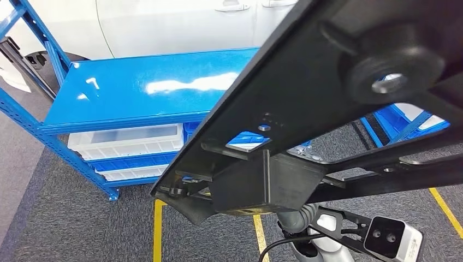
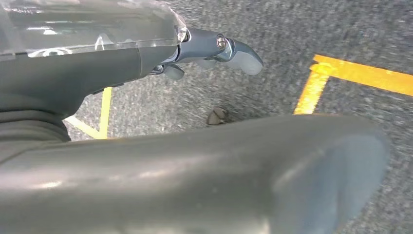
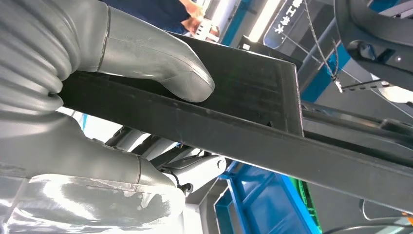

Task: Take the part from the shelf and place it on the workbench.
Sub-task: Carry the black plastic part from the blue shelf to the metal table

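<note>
The black frame part (image 1: 327,109) is off the blue shelf (image 1: 147,87), grasped by the right hand (image 3: 112,73); placing remains. The left hand (image 2: 195,146) hangs released.

Black part (image 1: 327,109), matte. Blue shelf (image 1: 147,87), glossy, with white glare patches. White bins (image 1: 128,141) under top deck, blue one between. Dark grey speckled carpet (image 1: 65,218), crossed by yellow tape lines (image 1: 158,232). White car body (image 1: 164,24) behind. Grey right hand (image 3: 97,73), ribbed cover; grey left hand (image 2: 195,170), darker fingers (image 2: 214,48).
</note>
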`<state>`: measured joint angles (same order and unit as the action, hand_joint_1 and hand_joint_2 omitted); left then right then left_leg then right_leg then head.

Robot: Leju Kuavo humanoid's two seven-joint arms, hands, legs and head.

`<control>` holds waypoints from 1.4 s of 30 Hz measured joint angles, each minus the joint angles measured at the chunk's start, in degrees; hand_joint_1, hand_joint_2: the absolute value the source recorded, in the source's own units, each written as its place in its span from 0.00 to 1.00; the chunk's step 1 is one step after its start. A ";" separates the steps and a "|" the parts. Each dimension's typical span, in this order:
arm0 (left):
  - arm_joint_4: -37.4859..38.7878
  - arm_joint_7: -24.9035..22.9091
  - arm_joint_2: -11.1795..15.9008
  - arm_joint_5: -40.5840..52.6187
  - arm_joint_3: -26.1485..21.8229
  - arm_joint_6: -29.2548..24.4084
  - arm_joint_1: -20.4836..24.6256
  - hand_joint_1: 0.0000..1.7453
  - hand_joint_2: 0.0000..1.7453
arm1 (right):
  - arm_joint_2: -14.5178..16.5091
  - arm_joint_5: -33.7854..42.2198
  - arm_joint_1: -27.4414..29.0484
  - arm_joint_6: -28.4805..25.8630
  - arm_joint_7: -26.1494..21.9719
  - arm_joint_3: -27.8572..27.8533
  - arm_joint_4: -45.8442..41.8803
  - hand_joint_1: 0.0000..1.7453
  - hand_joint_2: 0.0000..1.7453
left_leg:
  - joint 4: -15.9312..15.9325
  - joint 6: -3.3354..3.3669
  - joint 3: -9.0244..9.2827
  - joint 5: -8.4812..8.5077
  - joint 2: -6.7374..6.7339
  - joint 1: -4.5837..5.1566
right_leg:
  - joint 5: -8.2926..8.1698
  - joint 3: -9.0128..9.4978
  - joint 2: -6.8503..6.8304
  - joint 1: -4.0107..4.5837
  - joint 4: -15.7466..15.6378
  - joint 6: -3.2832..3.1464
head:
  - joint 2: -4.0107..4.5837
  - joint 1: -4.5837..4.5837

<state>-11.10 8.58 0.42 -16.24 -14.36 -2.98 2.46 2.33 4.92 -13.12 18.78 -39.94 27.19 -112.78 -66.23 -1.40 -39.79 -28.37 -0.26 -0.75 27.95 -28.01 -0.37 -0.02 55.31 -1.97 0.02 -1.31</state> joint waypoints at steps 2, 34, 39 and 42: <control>0.00 -0.01 -0.09 -0.20 -0.21 -0.24 -0.10 0.00 0.00 | 0.21 0.01 0.29 0.21 0.01 -0.12 0.34 1.00 1.00 | -6.56 -0.31 -1.89 -2.88 0.01 -0.03 | -0.60 -0.99 -0.05 0.14 0.23 -0.02 | 0.00 0.00; 0.00 2.35 -1.54 1.98 -2.58 -2.41 -0.52 0.00 0.00 | 2.19 1.17 4.36 13.65 -0.02 -6.42 1.91 1.00 1.00 | -7.01 -0.47 -1.17 -2.53 0.77 -0.33 | -1.47 -2.55 -1.86 -0.39 0.99 0.65 | 0.00 -0.02; 0.00 1.52 -1.31 3.16 -2.52 -1.90 -0.37 0.00 0.00 | 2.15 0.67 3.91 13.97 -0.02 -6.48 0.68 1.00 1.00 | 7.21 0.34 6.28 2.67 -3.30 -0.14 | -0.31 -2.81 -4.35 0.14 2.55 1.94 | -0.01 0.00; 0.00 0.65 -1.25 3.79 -2.45 -1.94 -0.38 0.00 0.00 | 2.04 0.51 2.53 12.35 -0.02 -6.44 0.52 1.00 1.00 | 7.33 1.62 5.88 2.78 -1.95 0.00 | 0.17 -2.91 -5.14 0.20 2.95 2.58 | 0.00 0.02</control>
<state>-11.10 9.23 -0.83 -12.45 -16.81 -4.91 2.08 4.37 5.43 -10.58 31.13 -39.95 20.75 -112.26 -58.90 0.22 -33.91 -25.59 -2.21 -0.75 28.12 -30.92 -5.51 0.18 58.26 0.60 0.02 -1.29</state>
